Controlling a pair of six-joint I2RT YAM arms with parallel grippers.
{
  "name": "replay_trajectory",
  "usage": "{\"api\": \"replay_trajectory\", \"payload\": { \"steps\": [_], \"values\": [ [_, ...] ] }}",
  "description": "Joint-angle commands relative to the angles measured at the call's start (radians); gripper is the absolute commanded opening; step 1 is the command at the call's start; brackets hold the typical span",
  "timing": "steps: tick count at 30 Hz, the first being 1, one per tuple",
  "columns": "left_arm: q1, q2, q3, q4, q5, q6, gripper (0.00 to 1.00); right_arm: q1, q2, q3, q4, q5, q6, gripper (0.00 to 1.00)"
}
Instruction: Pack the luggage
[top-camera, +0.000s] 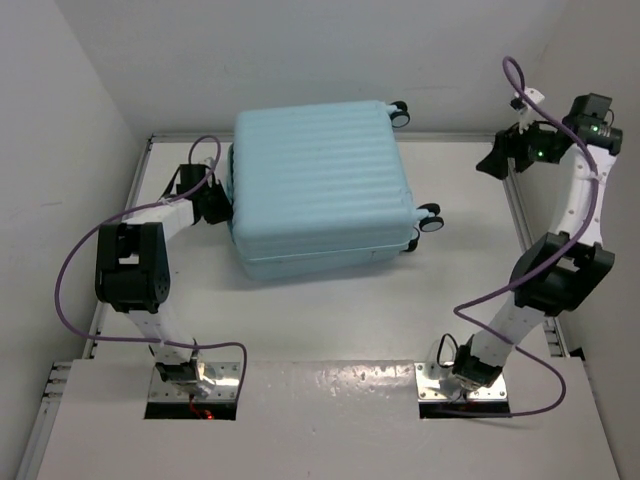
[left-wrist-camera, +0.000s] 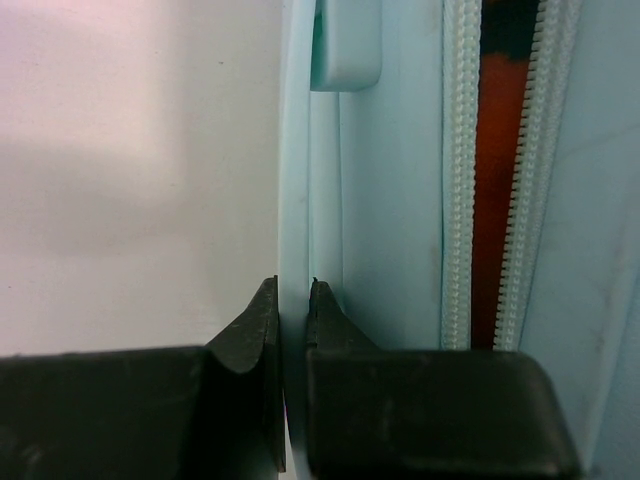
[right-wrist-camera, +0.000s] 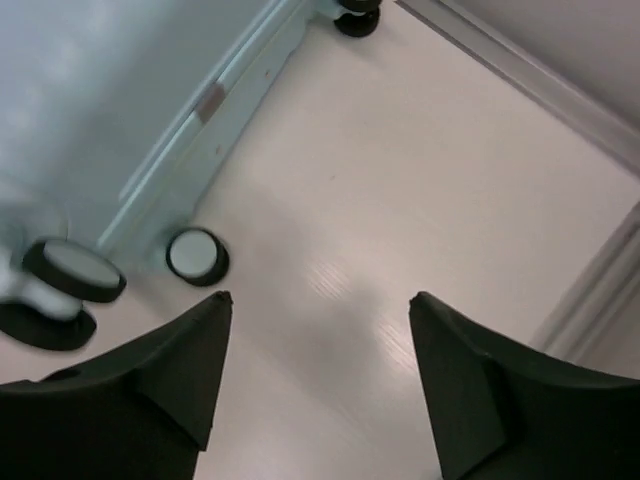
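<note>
Pinching a thin rim (left-wrist-camera: 293, 200) on the left side of the pale aqua ribbed hard-shell suitcase (top-camera: 320, 185), lying flat mid-table, is the left gripper (left-wrist-camera: 292, 330); the right gripper (right-wrist-camera: 315, 370) hovers spread beside its black wheels (right-wrist-camera: 70, 272).

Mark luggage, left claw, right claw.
luggage (top-camera: 320, 180), top external view, middle of the ribbed shell.
left claw (left-wrist-camera: 294, 295), left wrist view, midway between fingertips shut on the luggage's thin edge.
right claw (right-wrist-camera: 320, 300), right wrist view, midway between open fingertips.
</note>
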Motion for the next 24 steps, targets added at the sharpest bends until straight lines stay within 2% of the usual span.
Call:
{"api": "replay_trajectory", "payload": {
  "steps": [1, 2, 3, 4, 5, 7, 8, 10, 12, 19, 24],
  "values": [
    [-0.014, 0.069, -0.054, -0.129, -0.025, 0.002, 0.00, 0.033, -0.010, 0.168, -0.492, -0.074, -0.570, 0.73],
    [-0.023, 0.069, -0.063, -0.129, -0.025, 0.002, 0.00, 0.084, -0.025, 0.178, -0.581, -0.053, -0.692, 0.77],
    [-0.023, 0.069, -0.063, -0.129, -0.025, 0.002, 0.00, 0.105, -0.042, 0.173, -0.580, -0.018, -0.707, 0.79],
    [-0.034, 0.069, -0.073, -0.129, -0.025, 0.002, 0.00, 0.125, -0.111, 0.097, -0.572, -0.004, -0.727, 0.83],
    [-0.034, 0.069, -0.073, -0.118, -0.025, 0.002, 0.00, 0.189, -0.134, 0.059, -0.514, 0.031, -0.754, 0.86],
    [-0.044, 0.069, -0.073, -0.118, -0.034, 0.011, 0.00, 0.226, -0.207, -0.071, -0.464, 0.076, -0.753, 0.88],
    [-0.045, 0.069, -0.082, -0.118, -0.034, 0.011, 0.00, 0.282, -0.217, -0.105, -0.415, 0.087, -0.747, 0.88],
    [-0.045, 0.069, -0.082, -0.118, -0.045, 0.011, 0.00, 0.333, -0.194, -0.112, -0.422, 0.137, -0.727, 0.91],
    [-0.054, 0.069, -0.082, -0.118, -0.045, 0.011, 0.00, 0.378, -0.161, -0.095, -0.436, 0.151, -0.718, 1.00],
    [-0.054, 0.079, -0.082, -0.118, -0.036, 0.011, 0.00, 0.454, -0.110, -0.126, -0.319, 0.223, -0.670, 1.00],
    [-0.054, 0.088, -0.082, -0.109, -0.035, 0.011, 0.00, 0.513, -0.049, -0.101, -0.417, 0.259, -0.719, 0.98]
  ]
}}
